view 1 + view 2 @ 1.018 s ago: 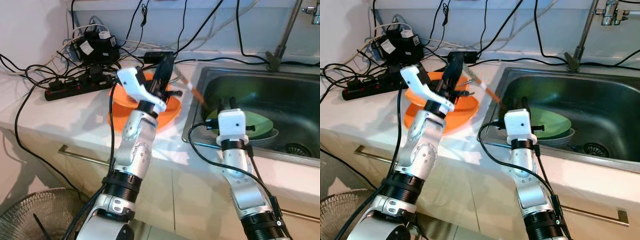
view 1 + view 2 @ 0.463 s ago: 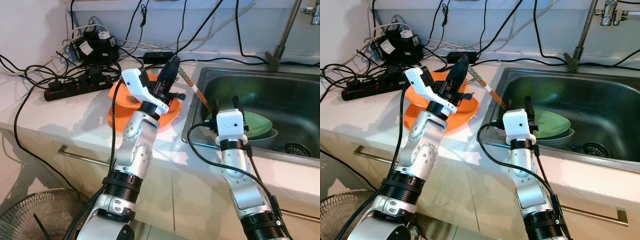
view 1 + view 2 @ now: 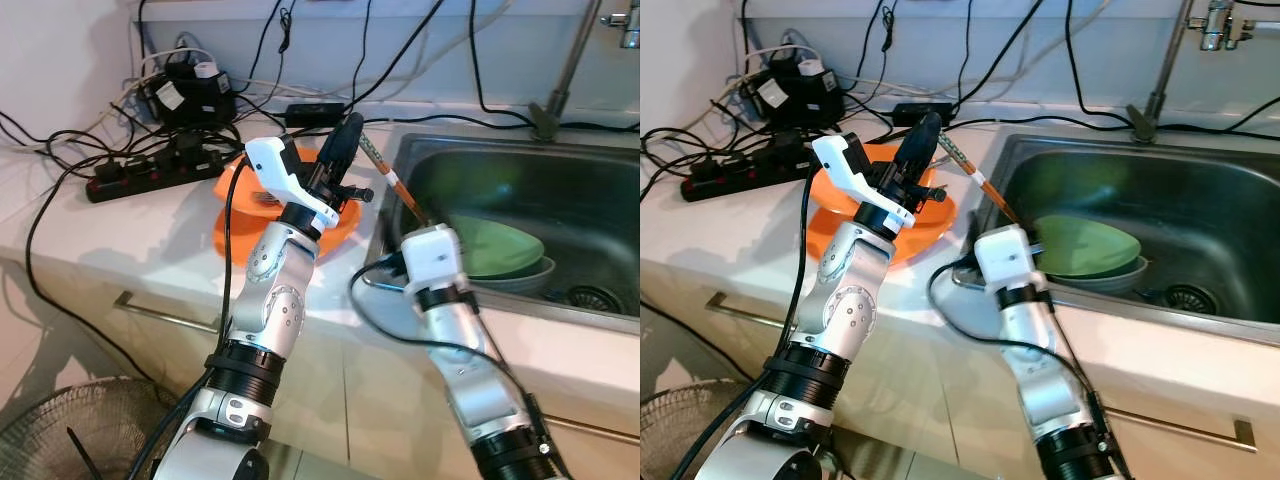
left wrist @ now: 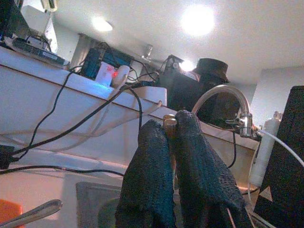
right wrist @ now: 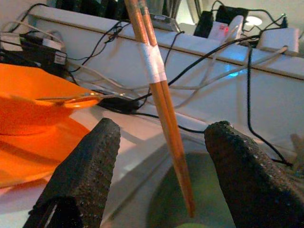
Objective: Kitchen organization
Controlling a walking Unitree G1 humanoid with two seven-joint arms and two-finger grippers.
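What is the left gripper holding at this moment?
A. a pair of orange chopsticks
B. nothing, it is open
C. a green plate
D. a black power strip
A: the left gripper is shut on the upper end of the chopsticks, which slant down toward the sink; the right gripper waits open on either side of them.
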